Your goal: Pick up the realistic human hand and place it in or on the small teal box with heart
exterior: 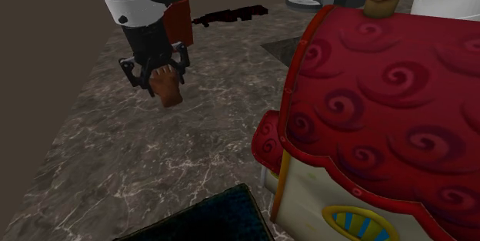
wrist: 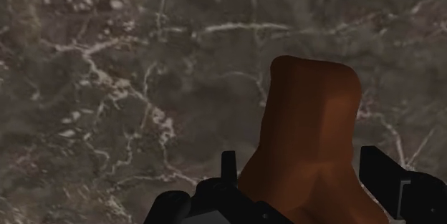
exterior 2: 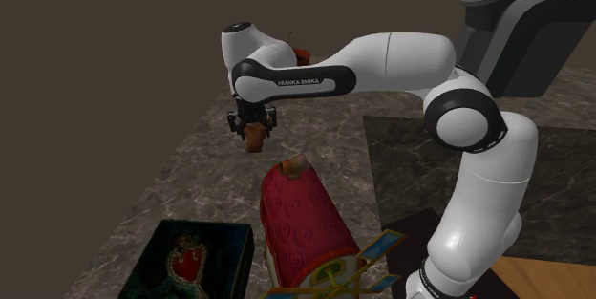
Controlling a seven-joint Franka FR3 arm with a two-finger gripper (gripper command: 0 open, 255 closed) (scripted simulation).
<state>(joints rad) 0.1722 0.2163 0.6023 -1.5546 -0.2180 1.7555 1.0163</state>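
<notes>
**Robot pincer holds a brown model hand in the air, with the teal box well apart from it**

The black pincer (exterior: 164, 78) points straight down from a white arm. Its two fingers are closed partway and clamp the brown hand (exterior: 168, 87) from either side. The object hangs below the fingertips, and it appears to be clear of the dark marble surface (exterior: 115, 162) beneath.

In the wrist view, the brown hand (wrist: 311, 122) sticks out beyond the pincer (wrist: 304, 179) over bare marble.

By this judgement the pickup is done. The carry and the release are yet to come.

In the second exterior view, the teal box (exterior 2: 222, 249) with its red heart sits low on the surface. It is well apart from the pincer (exterior 2: 253, 127), toward the camera. A red-roofed toy house (exterior 2: 298, 221) stands just beside the box, nearer the arm's base.

The model's own digits cannot be made out, so it reads as a smooth brown lump. Its upper part is hidden inside the pincer. In the shoulder view, the teal box (exterior: 215, 216) is cut off by the picture's edge. Whether the box is lidded or open is unclear.
</notes>
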